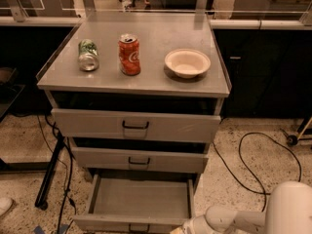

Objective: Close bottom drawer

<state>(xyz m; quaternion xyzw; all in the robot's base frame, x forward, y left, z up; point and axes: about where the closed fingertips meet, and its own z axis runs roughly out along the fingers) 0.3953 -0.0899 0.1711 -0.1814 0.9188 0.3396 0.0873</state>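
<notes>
The bottom drawer of the grey cabinet is pulled far out, its shallow tray bare. Its black wire handle shows at the picture's lower edge. The middle drawer and the top drawer above it stand a little way out. My white arm reaches in from the lower right. The gripper is at the bottom edge, by the right end of the bottom drawer's front, mostly cut off by the frame.
On the cabinet top lie a tipped green can, an upright red can and a white bowl. A black cable loops on the floor at right. A black stand leg is at left.
</notes>
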